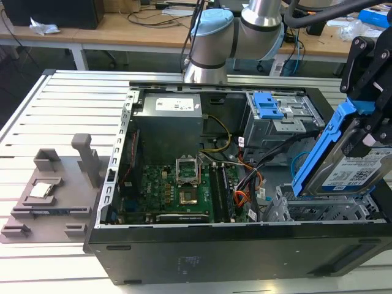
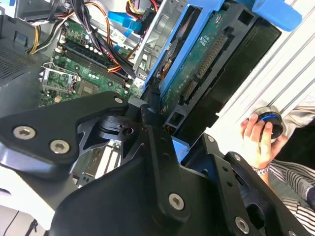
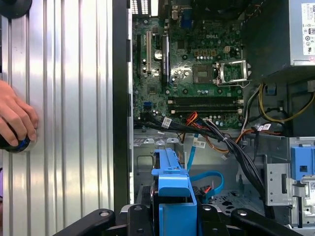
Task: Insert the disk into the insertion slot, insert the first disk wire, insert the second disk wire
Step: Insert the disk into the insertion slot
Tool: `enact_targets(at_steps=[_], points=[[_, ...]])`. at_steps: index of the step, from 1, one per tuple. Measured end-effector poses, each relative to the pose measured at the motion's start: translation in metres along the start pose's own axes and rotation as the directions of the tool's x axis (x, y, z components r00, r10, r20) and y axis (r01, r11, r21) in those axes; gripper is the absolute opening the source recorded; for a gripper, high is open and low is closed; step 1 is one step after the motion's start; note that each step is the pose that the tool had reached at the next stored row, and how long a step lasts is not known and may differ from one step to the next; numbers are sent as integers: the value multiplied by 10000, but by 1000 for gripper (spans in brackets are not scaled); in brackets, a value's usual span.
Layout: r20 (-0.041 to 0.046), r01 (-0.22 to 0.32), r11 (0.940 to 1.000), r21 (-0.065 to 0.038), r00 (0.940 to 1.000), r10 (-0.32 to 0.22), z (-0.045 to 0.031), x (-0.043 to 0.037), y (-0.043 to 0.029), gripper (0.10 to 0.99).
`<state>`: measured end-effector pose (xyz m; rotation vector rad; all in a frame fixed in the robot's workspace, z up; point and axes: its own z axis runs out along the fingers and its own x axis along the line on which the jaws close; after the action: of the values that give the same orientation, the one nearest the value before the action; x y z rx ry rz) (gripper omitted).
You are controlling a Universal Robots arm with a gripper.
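Disk (image 1: 350, 166) silver-grey, white-labelled, blue-framed; motherboard (image 1: 174, 191) green; sleeve (image 2: 291, 175) black-and-white striped

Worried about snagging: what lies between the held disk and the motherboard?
In the first wrist view, black and orange cables and a light blue cable cross between the disk and the motherboard.

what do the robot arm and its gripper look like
The arm is built of round silver-grey tubes and bulky joints with pale blue caps; in the exterior view a thick black cable runs alongside it. The gripper is matte black, made of flat angular linkage plates fastened with silver screw heads, as the second wrist view shows.
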<state>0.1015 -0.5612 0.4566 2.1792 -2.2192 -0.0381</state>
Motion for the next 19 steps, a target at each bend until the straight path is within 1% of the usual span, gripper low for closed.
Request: enact_targets(at_steps=[7,19], points=[[0,0,10000,0,10000,0,52,0,-2,365],[0,0,10000,0,10000,0,109,-1,-4,365]])
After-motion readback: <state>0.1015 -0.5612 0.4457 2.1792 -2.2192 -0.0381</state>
